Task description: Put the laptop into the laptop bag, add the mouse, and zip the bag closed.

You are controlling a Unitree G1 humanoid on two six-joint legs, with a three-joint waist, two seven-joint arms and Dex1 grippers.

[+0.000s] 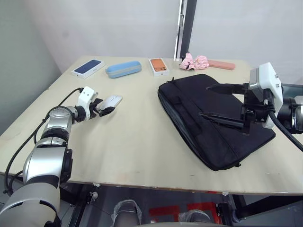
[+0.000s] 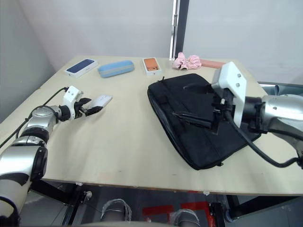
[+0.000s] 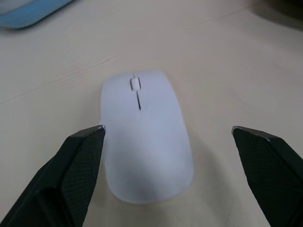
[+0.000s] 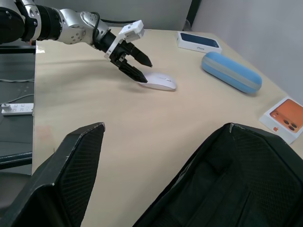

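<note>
Left gripper (image 1: 107, 108) wide open, empty, fingers flanking white mouse (image 1: 111, 101) on counter (image 1: 137, 142). Mouse likely light, rigid, slick; pinch across narrow sides. Black laptop bag (image 1: 213, 118) lies flat right of centre. Right gripper (image 1: 222, 104) open, empty, above bag.

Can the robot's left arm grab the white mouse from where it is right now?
Probably yes. The left gripper is open with a finger on each side of the mouse, which lies flat on the table with nothing between them. Closing should catch it.
</note>
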